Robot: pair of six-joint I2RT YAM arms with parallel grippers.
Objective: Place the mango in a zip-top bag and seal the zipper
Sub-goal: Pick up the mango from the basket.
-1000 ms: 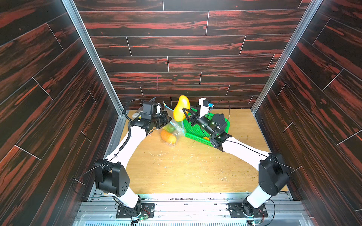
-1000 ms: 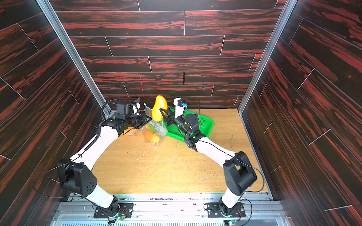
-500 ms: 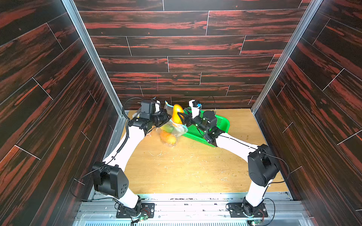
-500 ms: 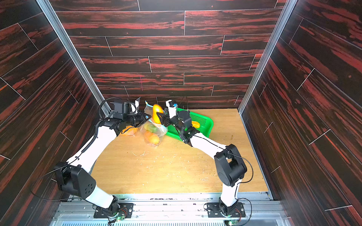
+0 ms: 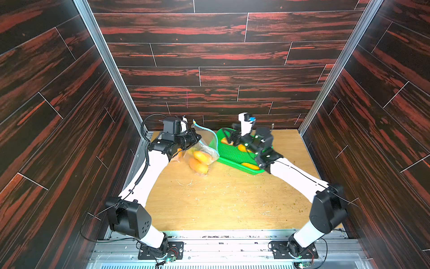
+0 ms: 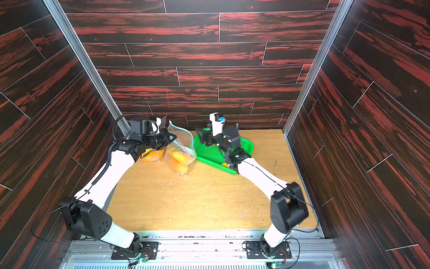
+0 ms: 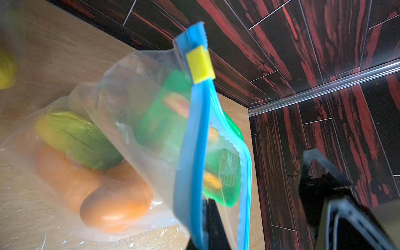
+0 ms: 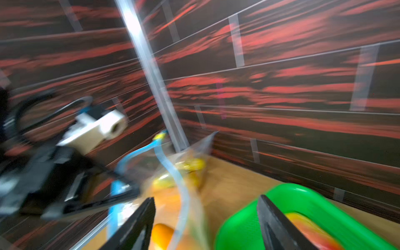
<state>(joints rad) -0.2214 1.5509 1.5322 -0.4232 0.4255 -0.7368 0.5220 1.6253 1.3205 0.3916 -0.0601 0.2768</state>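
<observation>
Both top views: the left pincer point(image 5: 194, 139) is clamped on the rim of the zip-top bag point(image 5: 206, 145). The bag's mouth stands open. The mangoes point(image 5: 200, 158) lie inside the bag, low against the desk point(image 5: 221, 198). The right pincer point(image 5: 230, 138) hangs over the green basket point(image 5: 232, 154), jaws apart, holding nothing.

Left wrist view: the yellow slider point(image 7: 200, 65) sits at one end of the blue zipper point(image 7: 192, 151).

Right wrist view: blurred; the fingers point(image 8: 140, 225) stand apart.
</observation>
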